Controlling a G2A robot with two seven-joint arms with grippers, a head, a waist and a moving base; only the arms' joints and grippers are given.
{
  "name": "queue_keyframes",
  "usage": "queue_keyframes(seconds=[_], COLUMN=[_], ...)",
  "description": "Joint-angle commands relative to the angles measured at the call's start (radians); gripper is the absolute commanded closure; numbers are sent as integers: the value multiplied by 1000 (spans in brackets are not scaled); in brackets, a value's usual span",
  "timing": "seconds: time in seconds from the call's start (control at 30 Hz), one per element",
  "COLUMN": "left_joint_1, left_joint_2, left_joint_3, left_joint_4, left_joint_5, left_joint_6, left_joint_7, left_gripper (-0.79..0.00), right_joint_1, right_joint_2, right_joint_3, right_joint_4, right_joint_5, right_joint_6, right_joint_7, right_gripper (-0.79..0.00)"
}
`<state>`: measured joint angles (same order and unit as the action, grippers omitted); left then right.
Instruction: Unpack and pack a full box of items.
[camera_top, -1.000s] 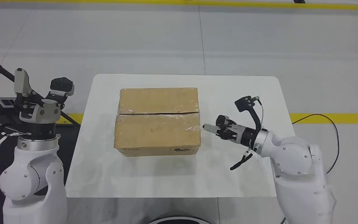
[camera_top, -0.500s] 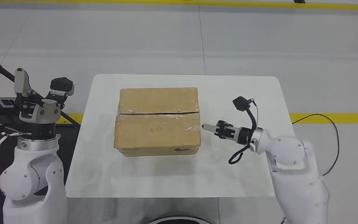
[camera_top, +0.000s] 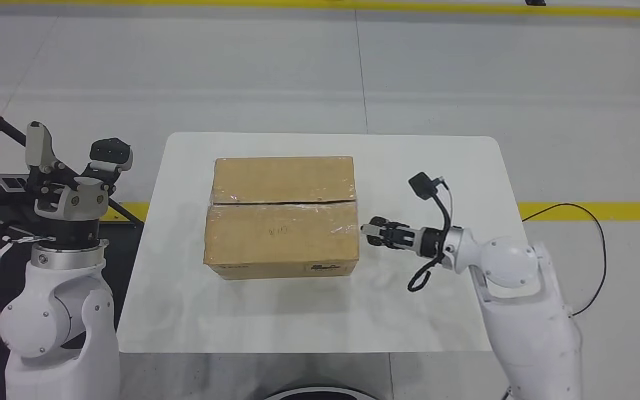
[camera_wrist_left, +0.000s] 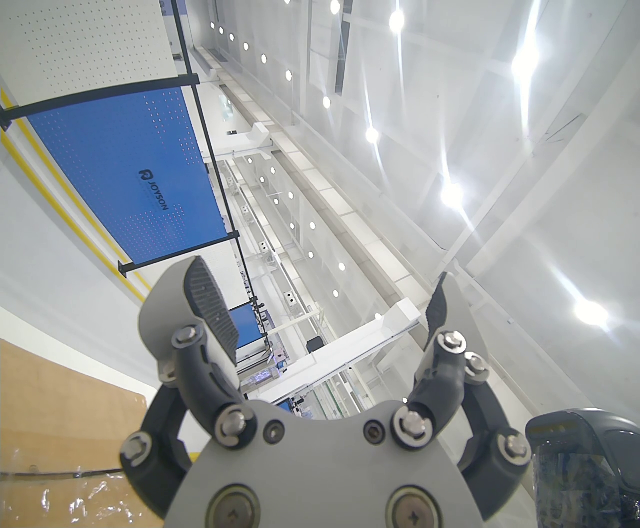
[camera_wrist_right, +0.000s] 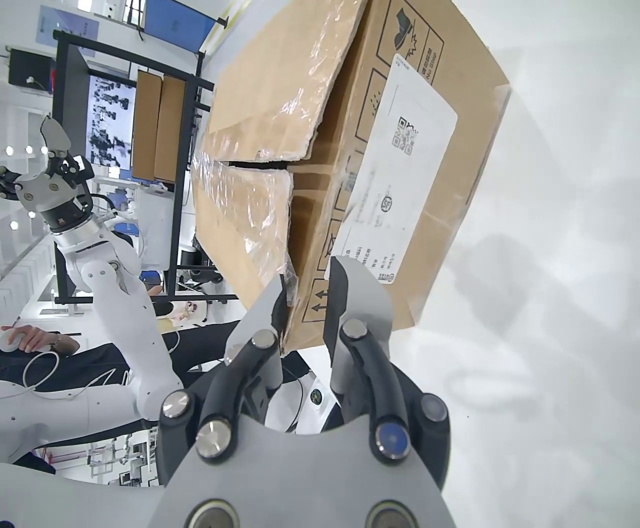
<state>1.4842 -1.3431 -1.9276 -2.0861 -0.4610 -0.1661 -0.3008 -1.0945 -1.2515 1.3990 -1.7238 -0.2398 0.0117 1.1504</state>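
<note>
The box (camera_top: 283, 215) lies at the middle of the white tabletop (camera_top: 430, 170), its long axis running left to right across the top view. The seam between its two closed top flaps is laid the same way. The right arm's fingers (camera_top: 372, 228) are held level at the box's right end, pointing left along that axis. They are placed just below where the seam meets that end, close against the cardboard or touching it.

In the right wrist view these fingers are seen narrowly parted, with the upper edge of the box's end and a loose strip of torn clear tape (camera_wrist_right: 287, 272) lined up in the gap. Whether tape or cardboard is already pinched cannot be told. This arm is judged by far the nearer to the box.

The left arm's fingers (camera_wrist_left: 165, 310) are spread wide and hold nothing. They are raised toward the ceiling, at the left edge of the top view and off the tabletop.

The box's contents are hidden under the flaps, and its left end and far side cannot be made out.
</note>
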Motion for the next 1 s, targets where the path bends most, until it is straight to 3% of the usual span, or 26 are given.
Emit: queue_keyframes(seconds=[0.0, 0.27, 0.97], left_joint_1=[0, 0, 0], left_joint_2=[0, 0, 0], left_joint_3=[0, 0, 0], left_joint_4=[0, 0, 0], left_joint_5=[0, 0, 0], left_joint_6=[0, 0, 0], left_joint_7=[0, 0, 0], left_gripper=[-785, -785, -785], right_joint_1=[4, 11, 14], right_joint_2=[2, 11, 35], right_joint_3=[-3, -18, -36], right_joint_4=[3, 0, -2], right_joint_5=[15, 38, 49], right_joint_6=[-4, 3, 88], right_joint_7=[-5, -7, -37], right_gripper=[-188, -151, -237])
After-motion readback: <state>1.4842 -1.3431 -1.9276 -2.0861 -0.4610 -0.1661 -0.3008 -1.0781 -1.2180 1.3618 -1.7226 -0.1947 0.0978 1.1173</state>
